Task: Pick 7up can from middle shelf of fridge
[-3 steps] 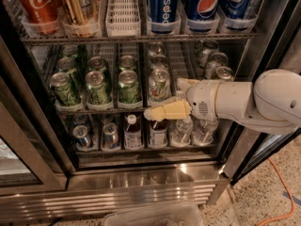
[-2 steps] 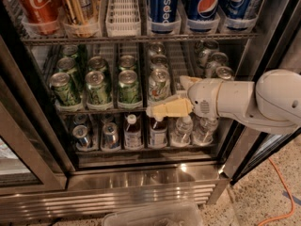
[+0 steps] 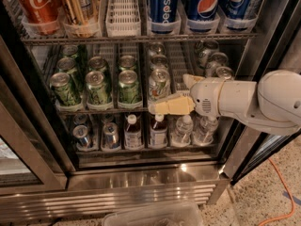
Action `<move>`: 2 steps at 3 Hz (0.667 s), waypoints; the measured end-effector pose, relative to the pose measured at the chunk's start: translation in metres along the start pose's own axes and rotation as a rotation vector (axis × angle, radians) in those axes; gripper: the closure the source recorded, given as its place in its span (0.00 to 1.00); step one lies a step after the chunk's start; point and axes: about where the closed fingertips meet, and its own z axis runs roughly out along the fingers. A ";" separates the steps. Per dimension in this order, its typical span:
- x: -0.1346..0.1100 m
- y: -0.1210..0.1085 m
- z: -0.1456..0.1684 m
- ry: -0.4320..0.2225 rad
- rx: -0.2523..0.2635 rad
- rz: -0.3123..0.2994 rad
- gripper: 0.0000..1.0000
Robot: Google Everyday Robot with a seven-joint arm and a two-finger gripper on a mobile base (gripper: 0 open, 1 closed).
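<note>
Speckled floor (image 3: 256,199) and an orange cable (image 3: 277,175) lie below the fridge (image 3: 141,192), steel at its base and dark inside. The gripper (image 3: 168,94) reaches in from the right with its fingers spread, holding nothing. The 7up can (image 3: 159,83) stands just up-left of it at the front of the middle shelf (image 3: 178,62) — darker green cans (image 3: 99,86) further left.

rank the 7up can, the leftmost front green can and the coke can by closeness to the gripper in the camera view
The gripper is at the middle shelf, right of centre.
1. 7up can: right beside the gripper, on that shelf.
2. Leftmost front green can: same shelf, far left.
3. Coke can: upper left, one rack above.
</note>
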 end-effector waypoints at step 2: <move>0.029 -0.006 -0.008 -0.147 0.150 0.127 0.00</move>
